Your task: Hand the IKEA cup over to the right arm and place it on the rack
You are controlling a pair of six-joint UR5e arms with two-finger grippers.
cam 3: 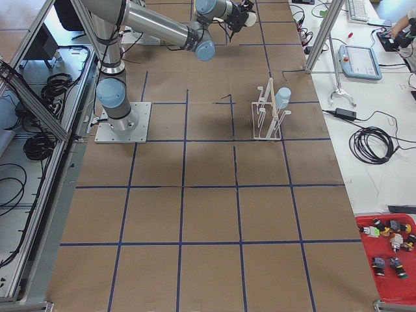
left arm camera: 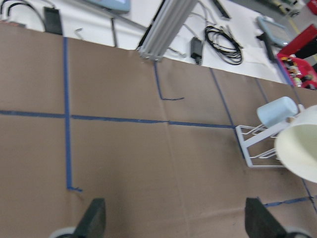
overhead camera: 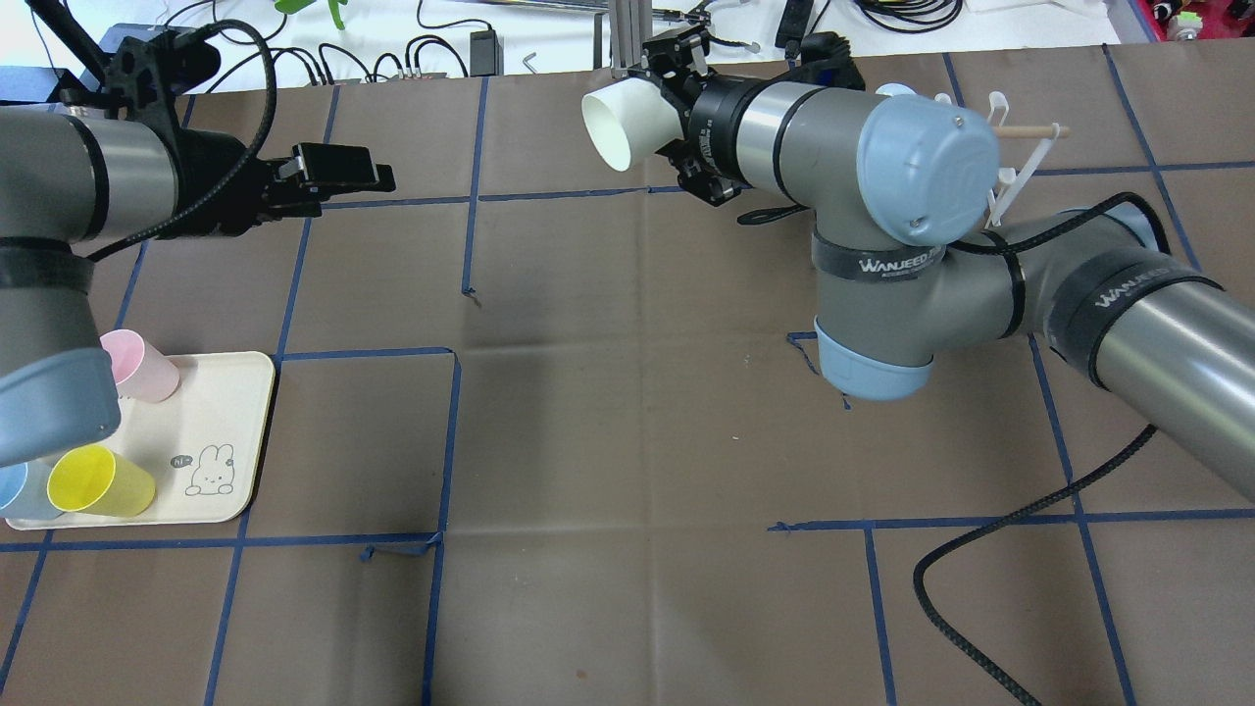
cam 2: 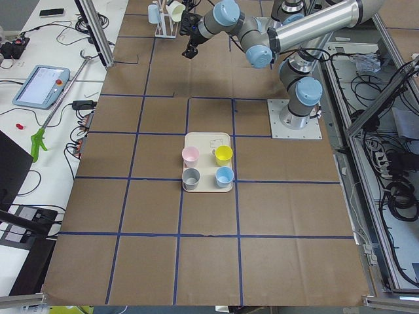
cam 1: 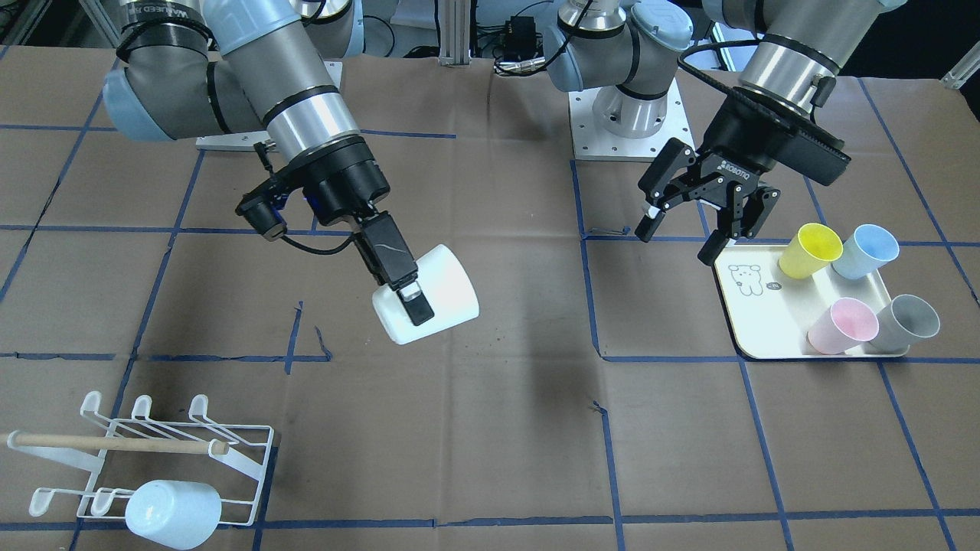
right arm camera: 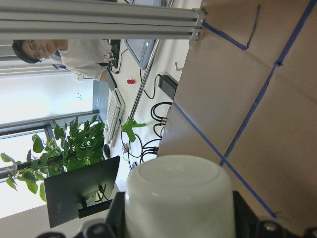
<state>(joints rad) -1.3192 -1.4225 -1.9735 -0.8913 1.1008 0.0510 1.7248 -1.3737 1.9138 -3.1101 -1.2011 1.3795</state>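
White cup [right arm camera: 178, 198] fills the right wrist view's lower centre, pinched by the right gripper [cam 1: 419, 304]; front view puts it airborne mid-frame, well apart from the rack [cam 1: 145, 459] at lower left. Hand-over looks done; next, tip it mouth-down onto a free prong. Left gripper [cam 1: 681, 239] splayed, empty, upper right; overhead view hides most of the rack behind the right arm [overhead camera: 873, 294].

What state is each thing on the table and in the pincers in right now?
Right pincer: shut on the white cup.
White cup: held in the air, tipped on its side.
Left pincer: open, empty.
Rack: standing, pale blue cup on a prong.
Yellow cup, blue cup, pink cup, grey cup: upright on the tray.
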